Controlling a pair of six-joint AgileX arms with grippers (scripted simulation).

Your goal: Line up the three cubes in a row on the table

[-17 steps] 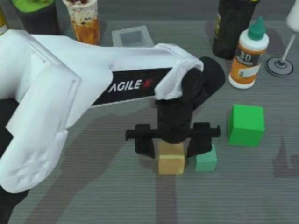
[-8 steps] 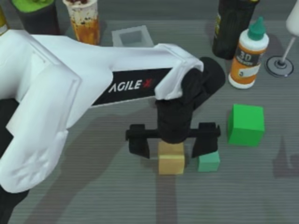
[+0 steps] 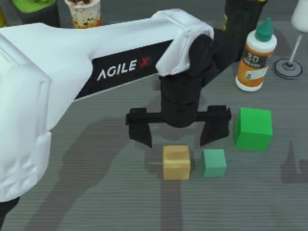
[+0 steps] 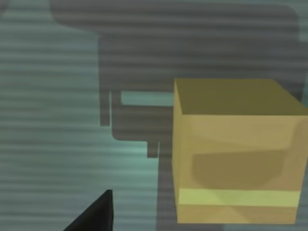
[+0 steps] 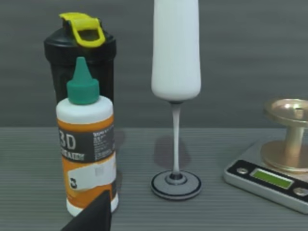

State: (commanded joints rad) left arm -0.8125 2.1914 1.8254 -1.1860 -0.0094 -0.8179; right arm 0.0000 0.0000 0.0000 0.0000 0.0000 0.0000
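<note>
Three cubes rest on the ribbed grey table [image 3: 96, 192]: a pale yellow cube [image 3: 176, 162], a small teal-green cube [image 3: 213, 162] just to its right with a narrow gap, and a larger bright green cube [image 3: 253, 128] farther right and slightly farther back. My left gripper [image 3: 178, 139] hangs open above and just behind the yellow cube, holding nothing, its fingers [image 3: 144, 134] spread wider than the cube. The left wrist view shows the yellow cube [image 4: 236, 149] standing free on the table. My right arm is out of the top view; its wrist view shows only one fingertip [image 5: 91, 216].
At the back right stand a glue bottle [image 3: 255, 55], a black shaker [image 3: 240, 24] and a white wine glass [image 3: 288, 67]. A cup [image 3: 85, 12] stands at the back left. The right wrist view also shows a scale [image 5: 269, 178] carrying a gold spool [image 5: 288, 139].
My left gripper opened off the yellow cube and rose away from it toward the back. The yellow and teal cubes stay side by side on the table.
</note>
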